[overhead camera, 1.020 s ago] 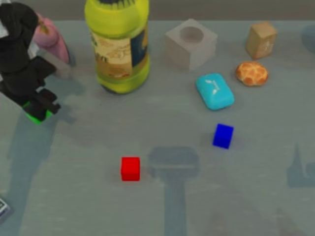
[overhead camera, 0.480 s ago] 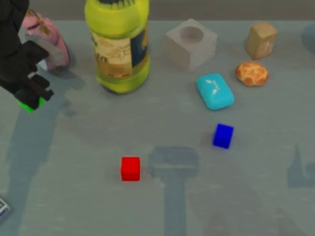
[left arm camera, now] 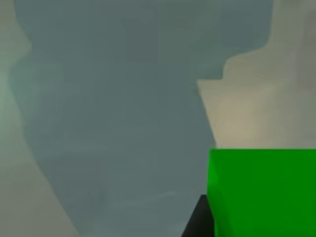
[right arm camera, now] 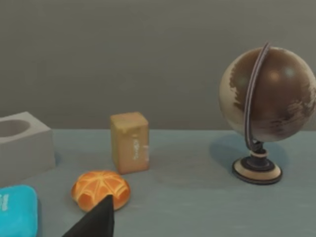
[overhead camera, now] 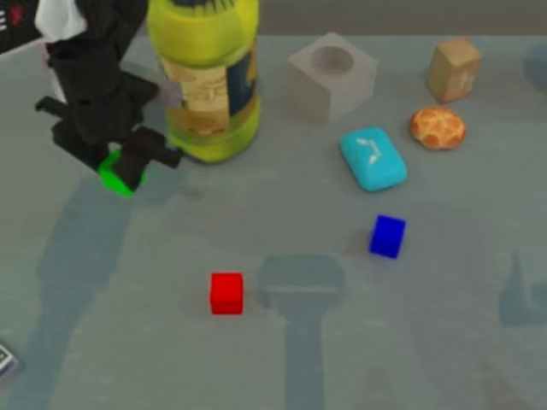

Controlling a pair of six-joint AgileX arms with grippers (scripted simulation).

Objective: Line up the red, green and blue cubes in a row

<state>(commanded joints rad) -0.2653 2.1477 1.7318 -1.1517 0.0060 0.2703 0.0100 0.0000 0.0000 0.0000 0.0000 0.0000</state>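
Swinging rightward since half a second ago, the left gripper [overhead camera: 128, 166] now hangs just beside the yellow bottle [overhead camera: 205, 81], clenched on the green cube [overhead camera: 118, 173], which fills a corner of the left wrist view [left arm camera: 261, 190]. Below and right of it lies the red cube [overhead camera: 226, 293], unmoved; farther right the blue cube [overhead camera: 388, 236], also unmoved. Only a dark fingertip of the right gripper [right arm camera: 96, 222] shows, so its grip cannot be judged.
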